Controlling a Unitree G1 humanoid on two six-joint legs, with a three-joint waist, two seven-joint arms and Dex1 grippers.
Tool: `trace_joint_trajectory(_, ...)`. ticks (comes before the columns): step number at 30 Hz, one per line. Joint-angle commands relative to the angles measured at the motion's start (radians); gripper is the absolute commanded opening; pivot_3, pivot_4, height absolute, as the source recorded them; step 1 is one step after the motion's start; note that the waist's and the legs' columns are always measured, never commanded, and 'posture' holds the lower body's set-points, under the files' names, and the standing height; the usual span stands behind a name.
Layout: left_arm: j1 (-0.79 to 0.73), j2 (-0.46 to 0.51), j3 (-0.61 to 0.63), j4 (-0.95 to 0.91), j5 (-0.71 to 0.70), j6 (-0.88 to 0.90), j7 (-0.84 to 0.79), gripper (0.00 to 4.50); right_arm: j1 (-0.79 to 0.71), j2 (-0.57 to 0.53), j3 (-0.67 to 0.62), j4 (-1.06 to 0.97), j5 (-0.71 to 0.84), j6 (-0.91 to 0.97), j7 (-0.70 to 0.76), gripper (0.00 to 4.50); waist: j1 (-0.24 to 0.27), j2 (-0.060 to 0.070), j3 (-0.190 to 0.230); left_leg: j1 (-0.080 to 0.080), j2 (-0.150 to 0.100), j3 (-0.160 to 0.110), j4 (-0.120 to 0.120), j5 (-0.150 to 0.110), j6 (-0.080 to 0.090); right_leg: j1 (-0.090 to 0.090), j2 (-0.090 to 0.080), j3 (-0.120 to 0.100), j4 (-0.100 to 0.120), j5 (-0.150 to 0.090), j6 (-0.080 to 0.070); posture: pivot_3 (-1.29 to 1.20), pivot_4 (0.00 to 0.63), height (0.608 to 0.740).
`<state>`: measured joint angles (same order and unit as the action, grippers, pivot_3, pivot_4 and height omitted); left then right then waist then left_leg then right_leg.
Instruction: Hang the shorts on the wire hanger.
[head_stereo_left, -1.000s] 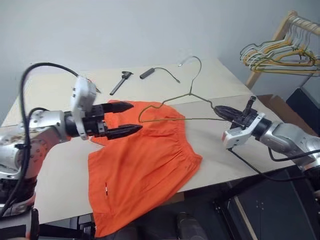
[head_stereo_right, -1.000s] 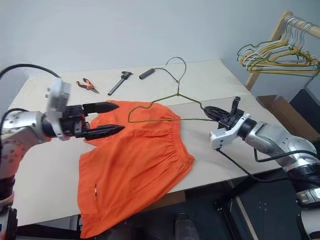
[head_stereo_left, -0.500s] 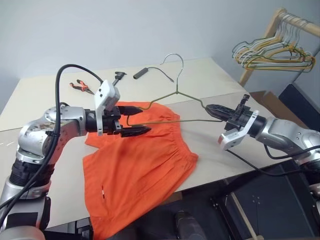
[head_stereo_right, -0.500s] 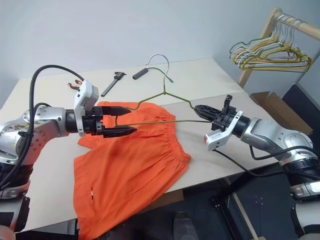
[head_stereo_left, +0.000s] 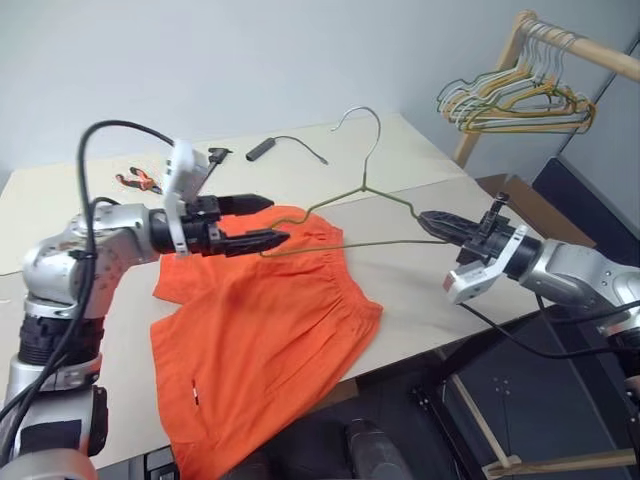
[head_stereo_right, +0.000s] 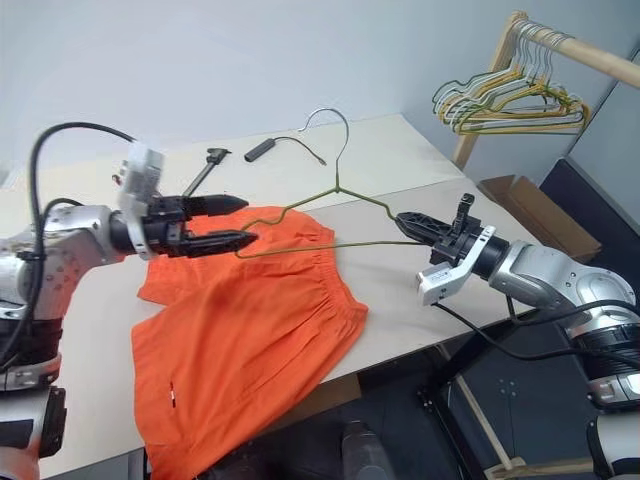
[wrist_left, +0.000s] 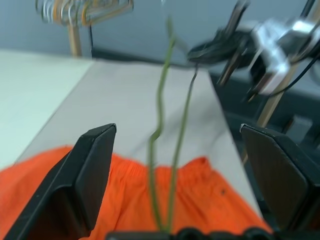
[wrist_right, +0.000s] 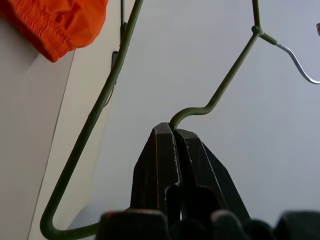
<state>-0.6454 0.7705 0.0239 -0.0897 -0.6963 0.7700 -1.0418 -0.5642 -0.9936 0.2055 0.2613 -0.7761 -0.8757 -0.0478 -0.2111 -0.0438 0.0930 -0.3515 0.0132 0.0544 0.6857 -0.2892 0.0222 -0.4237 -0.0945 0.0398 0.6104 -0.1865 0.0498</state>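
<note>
- Shorts (head_stereo_left: 265, 340): bright orange soft cloth, gathered elastic waistband puckered in fine ridges; lies spread and rumpled on the table (head_stereo_left: 420, 290), one leg hanging over the near edge.
- Wire hanger (head_stereo_left: 345, 215): thin olive-gold wire, triangular body, twisted neck, silvery curved hook (head_stereo_left: 362, 118) standing upward; held off the table above the waistband end of the shorts, hook toward the far side.
- Right gripper (head_stereo_left: 432, 221): two black tapered fingers pressed together, clamped on the hanger's right shoulder bend; in the right wrist view the wire curls out from between the fingertips (wrist_right: 172, 135).
- Left gripper (head_stereo_left: 268, 220): black pointed fingers spread wide, one above the other, at the hanger's left corner over the shorts; in the left wrist view the two wire runs pass between the fingers (wrist_left: 92, 170) with a gap on each side.
- Table: pale beige, flat, matt, with a seam across it.
- Far side of the table: orange-handled pliers (head_stereo_left: 140, 181), a black caliper-like tool (head_stereo_right: 205, 165), a dark cylindrical piece with a thin cord (head_stereo_left: 285, 148); all well apart from the shorts.
- Right background: wooden rail (head_stereo_left: 570, 45) carrying a bunch of pale and yellow wire hangers (head_stereo_left: 510, 100); a cardboard box (head_stereo_right: 525, 200) on the floor beneath.
</note>
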Motion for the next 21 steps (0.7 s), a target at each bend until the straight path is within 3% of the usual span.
trace_joint_trajectory(1, -0.049, -0.021, -0.049, 0.026, 0.045, 0.010, 0.003, 4.33, -0.047, 0.004, -0.043, -0.030, 0.025, -0.030, -0.020, 0.04, -0.001, 0.000, 0.000, 0.000, 0.000, 0.000, 0.000, 0.000, 0.000, 0.000, 0.000, 0.000, 0.000, 0.000, 0.000, -0.17, 0.032, 0.740)
trace_joint_trajectory(4, -0.058, -0.027, -0.078, 0.034, 0.054, 0.023, -0.024, 4.33, -0.058, 0.007, -0.035, -0.031, 0.029, -0.049, -0.008, 0.04, -0.004, 0.000, 0.000, 0.000, 0.000, 0.000, 0.000, 0.000, 0.000, 0.000, 0.000, 0.000, 0.000, 0.000, 0.000, -0.17, 0.035, 0.740)
trace_joint_trajectory(6, -0.054, -0.022, -0.093, 0.025, 0.061, 0.023, -0.045, 3.93, -0.062, 0.006, -0.032, -0.031, 0.028, -0.062, -0.002, 0.00, -0.006, 0.000, 0.000, 0.000, 0.000, 0.000, 0.000, 0.000, 0.000, -0.001, 0.000, 0.000, 0.000, 0.000, 0.000, -0.17, 0.037, 0.740)
trace_joint_trajectory(18, -0.028, 0.033, -0.118, 0.005, 0.108, 0.003, -0.153, 0.02, -0.096, 0.007, -0.030, -0.002, 0.000, -0.095, -0.006, 0.00, -0.019, 0.000, 0.000, 0.000, 0.000, 0.000, 0.000, 0.000, 0.000, -0.001, 0.000, 0.001, 0.000, 0.000, 0.000, -0.17, 0.035, 0.740)
trace_joint_trajectory(21, -0.030, 0.029, -0.117, 0.004, 0.117, 0.003, -0.152, 0.02, -0.103, 0.009, -0.029, 0.003, -0.004, -0.100, -0.008, 0.00, -0.020, 0.000, 0.000, 0.000, 0.000, 0.000, 0.000, 0.000, 0.000, -0.001, 0.000, 0.001, 0.000, 0.000, 0.000, -0.16, 0.030, 0.740)
